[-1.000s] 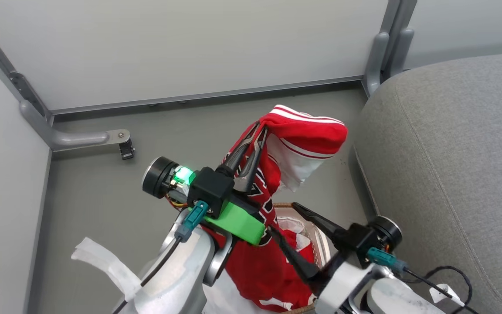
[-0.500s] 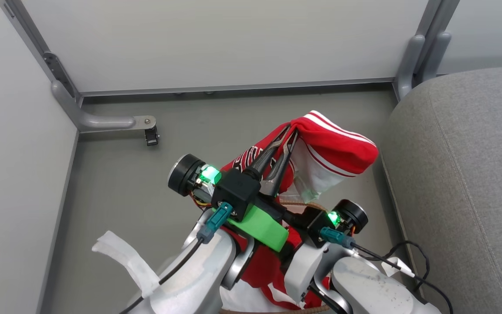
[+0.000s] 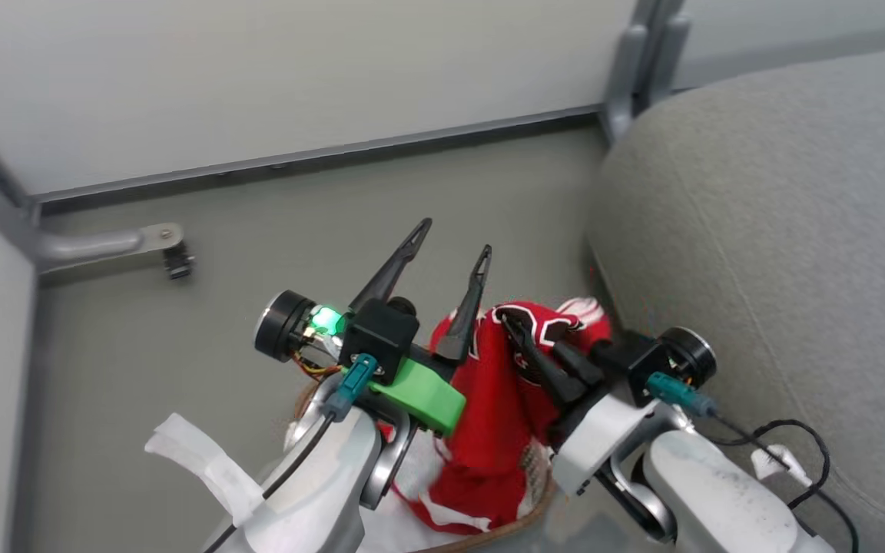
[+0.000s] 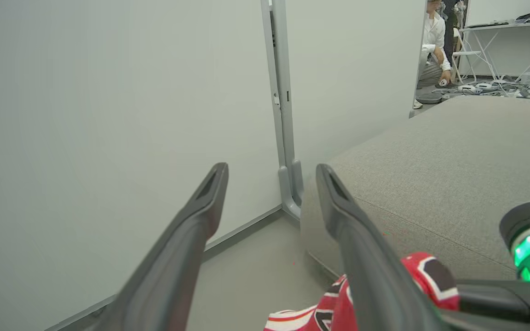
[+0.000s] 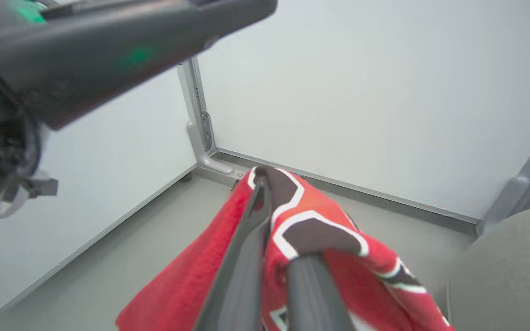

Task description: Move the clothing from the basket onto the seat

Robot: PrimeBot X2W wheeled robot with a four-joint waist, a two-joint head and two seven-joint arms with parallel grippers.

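The clothing, a red jersey (image 3: 492, 407) with black-and-white lettering, hangs from my right gripper (image 3: 513, 324), which is shut on its top fold; its lower part trails into the basket (image 3: 518, 524) below my arms. The right wrist view has the right gripper (image 5: 269, 207) pinching the jersey (image 5: 338, 230), which drapes over one finger. My left gripper (image 3: 452, 240) stands open and bare just above and left of the jersey. From the left wrist, the left gripper (image 4: 272, 171) points at the wall, the jersey (image 4: 414, 269) at lower right. The grey seat (image 3: 757, 230) lies to the right.
White partition walls with grey metal posts (image 3: 627, 69) close the corner behind, and a foot bracket (image 3: 143, 242) rests on the grey floor. A black cable (image 3: 803, 453) trails by my right forearm. A white liner (image 3: 404, 530) shows in the basket. A person (image 4: 433, 41) crouches far off.
My left gripper has let go of the jersey and opened. My right gripper has shut on it, and it now hangs lower. The head camera has shifted.
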